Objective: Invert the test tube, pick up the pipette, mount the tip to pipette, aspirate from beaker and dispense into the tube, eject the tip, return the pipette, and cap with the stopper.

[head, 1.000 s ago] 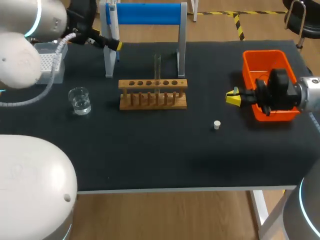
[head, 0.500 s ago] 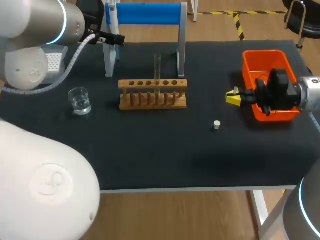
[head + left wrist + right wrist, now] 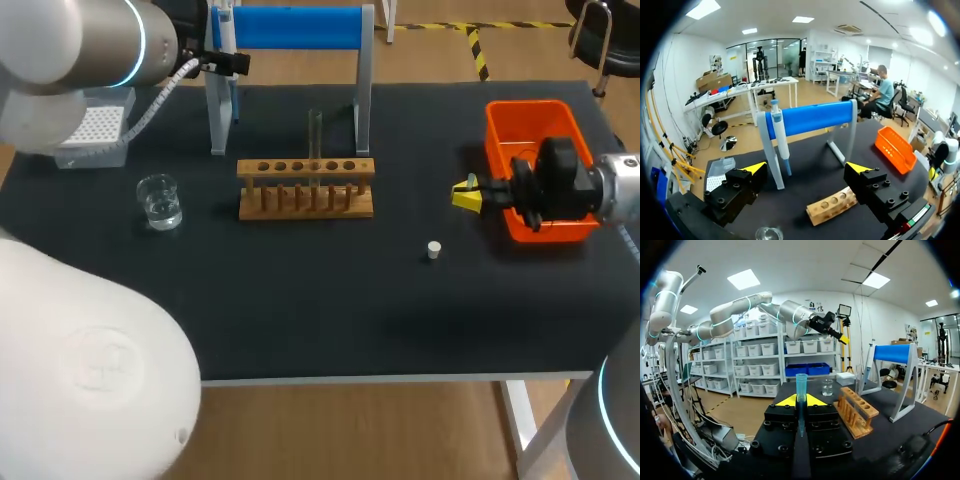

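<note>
Pipette hung upright at the left end of the blue stand, at the far edge of the black table. The left arm came in over the table's far left corner. Its gripper sat level with the pipette and just short of it, fingers spread wide with nothing between them. The right arm lay across the near part of the orange bin on the right side of the table.

A wooden rack stood in front of the stand, near the middle of the table. The white tip box sat at the far left, partly under the left arm. A glass beaker holding clear liquid stood in front of the box and to the left of the rack.

The right gripper pointed toward the rack from just beside the bin. Its yellow-tipped fingers were closed on a pale blue pipette tip, wide end up and point down.

A glass test tube stood upright in one of the rack's middle holes; which way its mouth faced could not be told. The small white stopper lay alone on the table, in front of the right gripper and apart from it.
</note>
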`<state>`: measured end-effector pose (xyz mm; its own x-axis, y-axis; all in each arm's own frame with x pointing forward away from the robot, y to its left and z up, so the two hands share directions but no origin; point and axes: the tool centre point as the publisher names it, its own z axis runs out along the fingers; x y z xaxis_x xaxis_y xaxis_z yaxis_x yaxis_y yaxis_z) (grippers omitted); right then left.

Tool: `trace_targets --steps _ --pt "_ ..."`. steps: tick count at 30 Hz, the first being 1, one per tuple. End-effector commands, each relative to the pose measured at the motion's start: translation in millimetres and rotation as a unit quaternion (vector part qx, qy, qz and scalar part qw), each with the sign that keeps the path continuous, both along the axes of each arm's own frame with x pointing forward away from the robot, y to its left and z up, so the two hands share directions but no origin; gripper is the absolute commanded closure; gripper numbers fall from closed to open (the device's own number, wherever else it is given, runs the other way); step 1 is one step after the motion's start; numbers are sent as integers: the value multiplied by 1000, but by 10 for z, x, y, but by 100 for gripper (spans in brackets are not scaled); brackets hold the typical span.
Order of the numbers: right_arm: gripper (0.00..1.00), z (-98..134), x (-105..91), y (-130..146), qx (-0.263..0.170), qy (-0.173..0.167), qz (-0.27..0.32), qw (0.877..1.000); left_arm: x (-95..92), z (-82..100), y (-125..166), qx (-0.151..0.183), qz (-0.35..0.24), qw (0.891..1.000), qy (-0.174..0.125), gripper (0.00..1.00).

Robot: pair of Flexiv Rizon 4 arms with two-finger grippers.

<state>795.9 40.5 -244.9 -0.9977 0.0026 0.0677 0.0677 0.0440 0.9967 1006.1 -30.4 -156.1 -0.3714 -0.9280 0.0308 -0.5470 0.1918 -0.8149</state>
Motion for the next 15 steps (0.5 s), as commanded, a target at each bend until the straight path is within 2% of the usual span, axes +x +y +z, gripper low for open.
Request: trace_targets --steps 1,10,15 --pt "100 -3 -2 2 0 0 0 1000 85 -86 -83 70 123 989 -53 0" --pt "100 -3 -2 2 0 0 0 1000 269 -56 -100 70 164 980 -85 0" --pt "100 -3 -2 2 0 0 0 1000 364 -80 -97 78 192 974 -89 0"
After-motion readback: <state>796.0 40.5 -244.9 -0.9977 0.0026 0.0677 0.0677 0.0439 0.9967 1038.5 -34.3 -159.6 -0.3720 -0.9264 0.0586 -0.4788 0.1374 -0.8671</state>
